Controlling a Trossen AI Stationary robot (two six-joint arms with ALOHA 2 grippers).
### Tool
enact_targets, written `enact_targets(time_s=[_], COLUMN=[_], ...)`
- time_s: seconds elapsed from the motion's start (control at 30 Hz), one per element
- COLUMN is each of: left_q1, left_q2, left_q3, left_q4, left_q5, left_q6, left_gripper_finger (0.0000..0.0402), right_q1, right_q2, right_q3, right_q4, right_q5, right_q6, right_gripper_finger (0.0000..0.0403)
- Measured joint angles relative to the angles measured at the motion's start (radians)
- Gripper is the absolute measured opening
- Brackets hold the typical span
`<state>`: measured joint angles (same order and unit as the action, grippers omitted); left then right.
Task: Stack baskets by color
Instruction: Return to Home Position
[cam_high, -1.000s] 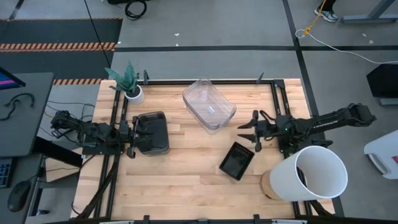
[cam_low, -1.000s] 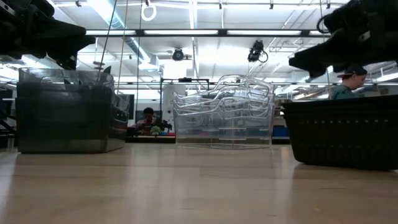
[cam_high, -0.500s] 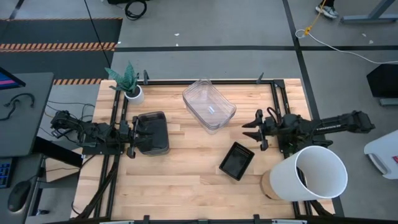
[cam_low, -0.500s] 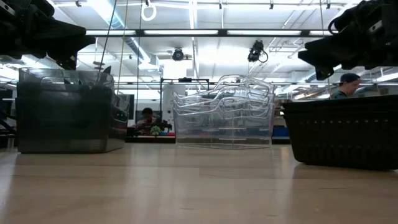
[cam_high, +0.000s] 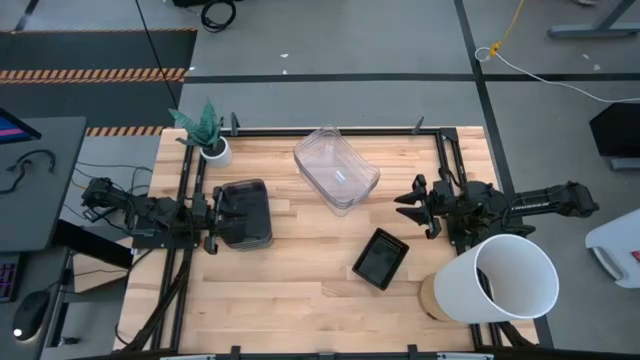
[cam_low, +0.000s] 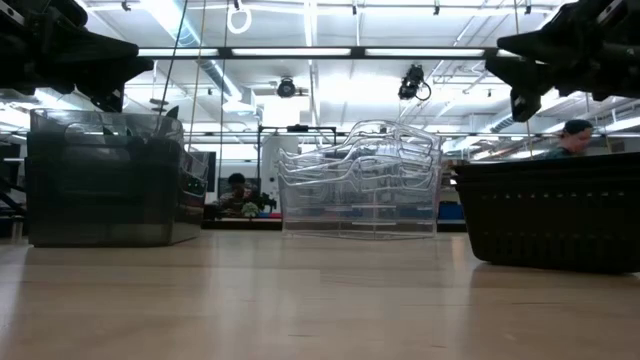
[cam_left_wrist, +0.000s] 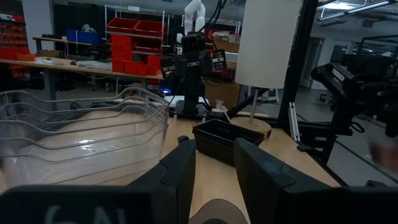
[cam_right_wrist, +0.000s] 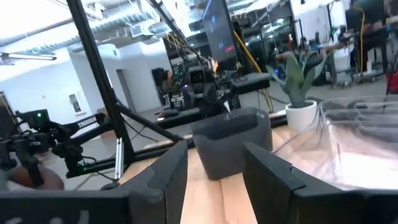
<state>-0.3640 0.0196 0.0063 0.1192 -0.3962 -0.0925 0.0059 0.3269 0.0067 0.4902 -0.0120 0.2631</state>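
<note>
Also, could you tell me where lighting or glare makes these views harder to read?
Low view: the ceiling lights backlight everything, so the black basket reads as a silhouette. Left wrist view: dim overall, with highlights on the clear baskets. High view: even light, only soft shadows.

A robotics lab: red bins on shelves, strip lights, hazard-taped floor.

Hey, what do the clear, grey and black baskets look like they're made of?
Clear baskets: likely glossy transparent plastic, see-through with bright glints. Grey baskets: seemingly smoky translucent plastic, dim shapes showing through. Black baskets: probably matte plastic, walls finely meshed in the low view.
</note>
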Motion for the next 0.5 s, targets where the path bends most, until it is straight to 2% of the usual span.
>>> enact_targets(time_s=[0.5], left_q1=[0.0], left_q2=[0.0], left_q3=[0.0], left_q4=[0.0], left_q5=[0.0], left_q6=[0.0], left_gripper_finger=[0.0119], right_q1=[0.0], right_q2=[0.0], right_q3=[0.0], right_q4=[0.003], right_q5=[0.001], right_q6=[-0.003], right_gripper_finger=[0.0154])
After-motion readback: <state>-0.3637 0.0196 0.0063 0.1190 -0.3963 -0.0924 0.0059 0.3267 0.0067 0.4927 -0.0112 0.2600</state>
